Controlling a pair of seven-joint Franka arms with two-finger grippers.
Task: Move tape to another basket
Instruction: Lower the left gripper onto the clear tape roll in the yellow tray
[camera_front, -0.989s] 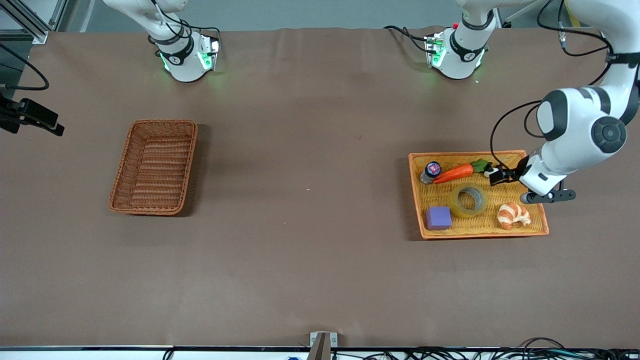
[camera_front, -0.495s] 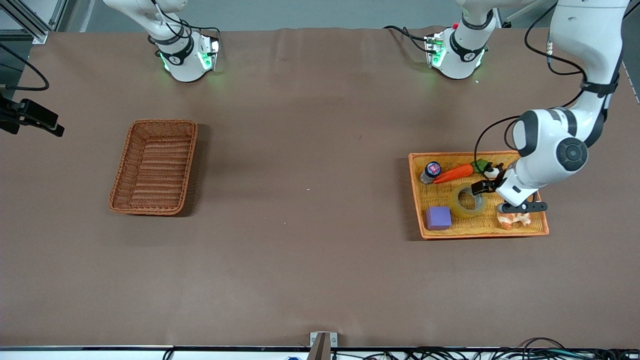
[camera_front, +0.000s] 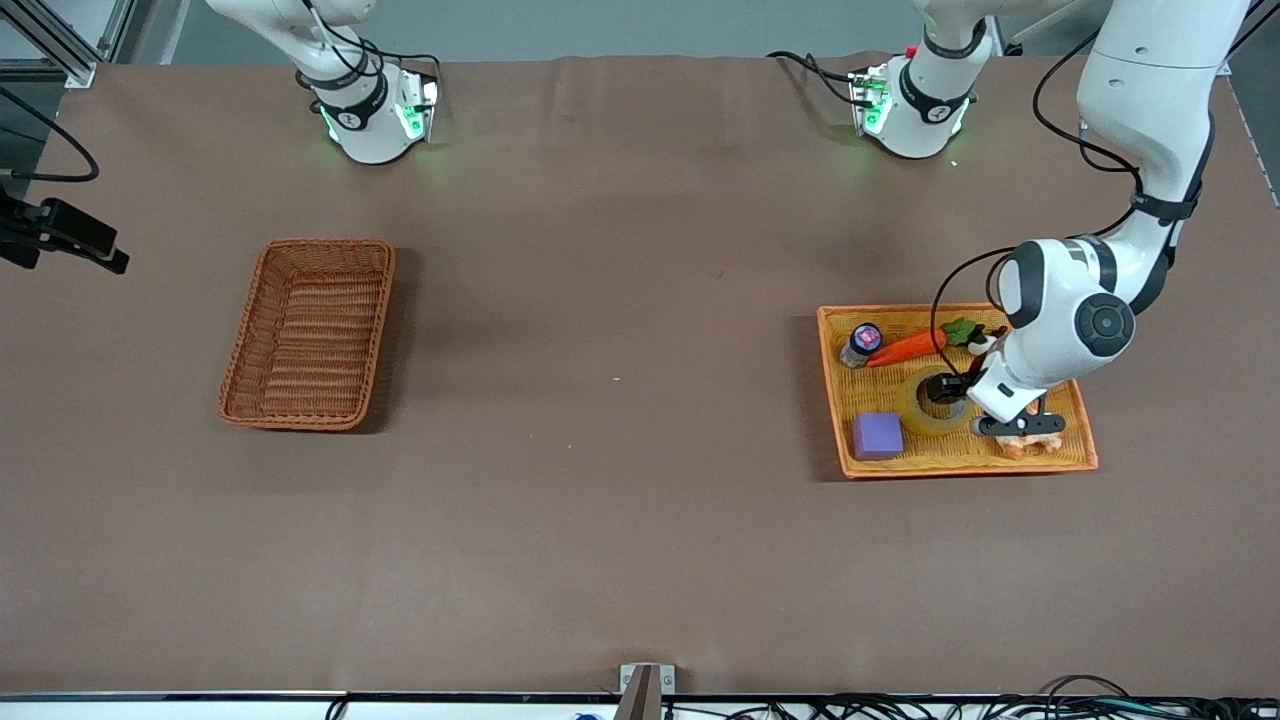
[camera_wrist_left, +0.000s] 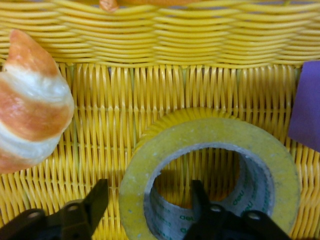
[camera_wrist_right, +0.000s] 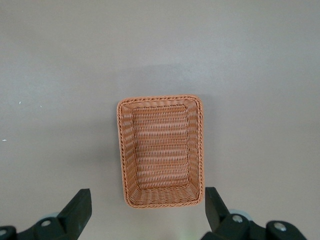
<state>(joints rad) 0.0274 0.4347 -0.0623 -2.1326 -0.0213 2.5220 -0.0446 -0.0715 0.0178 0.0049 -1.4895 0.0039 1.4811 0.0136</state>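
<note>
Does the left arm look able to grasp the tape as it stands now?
Probably yes: the left gripper is open, one finger inside the tape, one outside, straddling its wall; the croissant lies clear.

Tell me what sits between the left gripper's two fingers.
In the left wrist view, the left gripper, open, straddles the tape's wall: one finger in its hole, one outside on the tray.

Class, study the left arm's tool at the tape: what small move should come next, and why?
Probably close the left tool on the tape. One finger is outside the roll's wall and the other sits inside its hole, open and straddling it, in the yellow tray.
</note>
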